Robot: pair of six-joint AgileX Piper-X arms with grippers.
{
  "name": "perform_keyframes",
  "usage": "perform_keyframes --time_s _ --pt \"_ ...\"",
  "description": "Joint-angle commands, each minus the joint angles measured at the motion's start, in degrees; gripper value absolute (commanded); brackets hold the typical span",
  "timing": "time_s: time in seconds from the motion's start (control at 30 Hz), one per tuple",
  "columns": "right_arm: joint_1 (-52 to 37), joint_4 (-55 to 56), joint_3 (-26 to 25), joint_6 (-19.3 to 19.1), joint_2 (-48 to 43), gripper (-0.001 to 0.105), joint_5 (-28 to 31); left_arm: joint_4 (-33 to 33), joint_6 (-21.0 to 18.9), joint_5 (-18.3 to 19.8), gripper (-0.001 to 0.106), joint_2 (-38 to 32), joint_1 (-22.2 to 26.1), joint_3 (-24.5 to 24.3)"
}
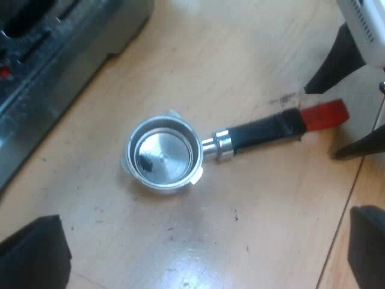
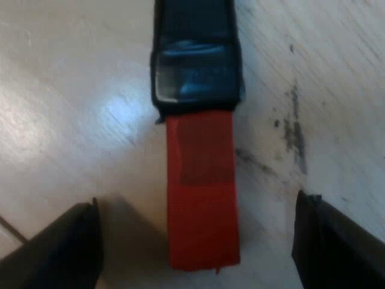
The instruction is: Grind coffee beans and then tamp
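The metal holder point(image 1: 163, 154) lies loose on the wooden table, its round basket facing up and bare inside. Its dark handle point(image 1: 261, 132) ends in red point(image 1: 325, 114). My left gripper point(image 1: 198, 259) hovers above the holder, open, with nothing between its fingers point(image 1: 33, 253). My right gripper point(image 2: 198, 247) is low over the table and open, one finger on each side of the red end point(image 2: 201, 192), apart from it. From the left wrist, that right gripper point(image 1: 322, 123) straddles the handle's red tip.
The espresso machine point(image 1: 54, 66) stands close beyond the holder's basket, its metal base on the table. The wooden table point(image 1: 228, 54) carries dark smudges point(image 2: 293, 129) near the handle's end. A seam in the tabletop point(image 1: 340, 223) runs past the red tip.
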Motion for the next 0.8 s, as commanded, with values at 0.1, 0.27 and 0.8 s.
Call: perform_keyframes --time_s 0.1,0.27,0.8 --pt "-0.2 9.7 -4.7 0.0 -0.2 0.067 2.6 3.8 -2.9 -3.8 0.097 -5.0 -0.2 -0.1" --pt "-0.2 12.7 -9.4 -1.2 -4.6 0.067 4.6 6.9 -4.5 -7.0 0.097 -8.9 -0.2 -0.1" --pt "0.2 -12.9 -11.9 -18.1 -14.3 0.067 6.9 7.0 -13.4 -16.8 0.097 -9.5 7.7 -0.2"
